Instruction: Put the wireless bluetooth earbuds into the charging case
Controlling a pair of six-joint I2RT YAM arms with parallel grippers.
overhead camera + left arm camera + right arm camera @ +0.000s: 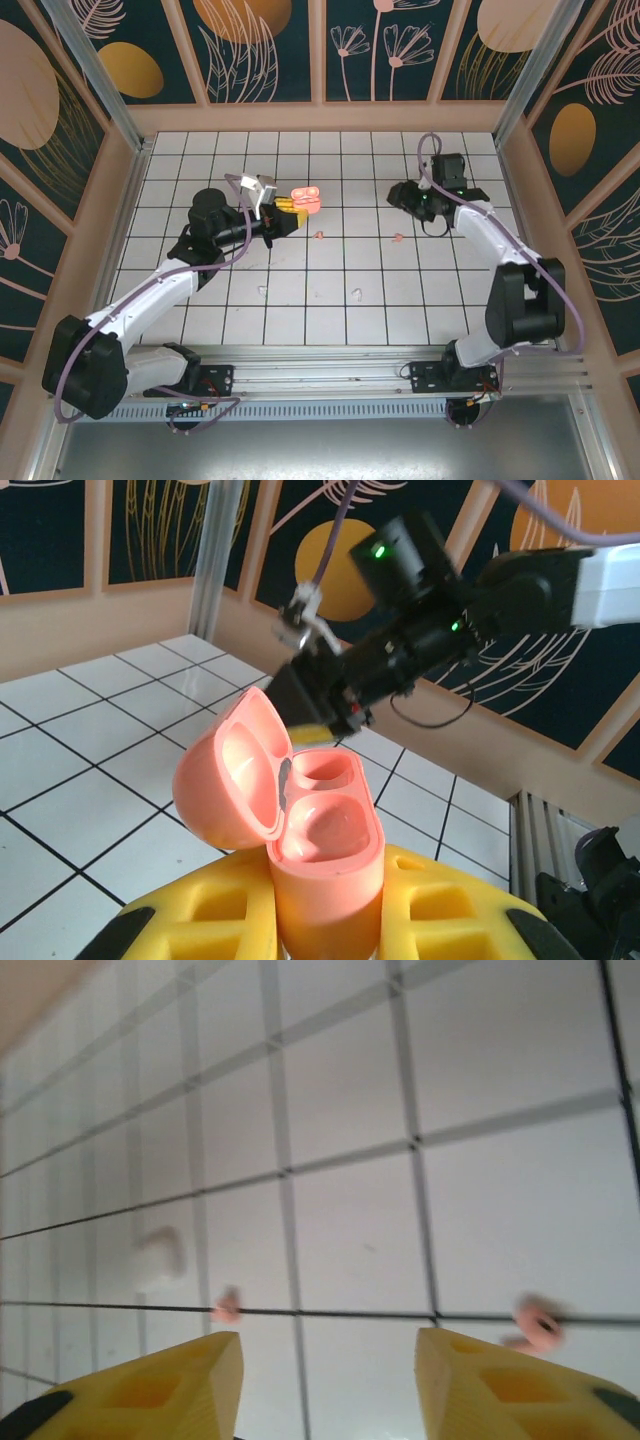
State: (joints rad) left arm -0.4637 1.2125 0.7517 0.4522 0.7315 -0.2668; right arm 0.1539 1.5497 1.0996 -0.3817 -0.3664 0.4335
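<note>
Case (325, 830) salmon-pink, lid open, clamped in left tool (325, 920); right tool (330, 1380) agape, empty, tiny pink earbuds (540, 1325) beyond.

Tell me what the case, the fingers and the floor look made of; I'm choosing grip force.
Case: smooth moulded plastic, salmon-pink, with a satin sheen; soft highlights show inside the open lid.
Fingers: matte yellow plastic, probably moulded or printed; recessed pockets, no glare.
Floor: white tiles or a printed grid sheet, cannot tell which; smooth and faintly shiny.
</note>
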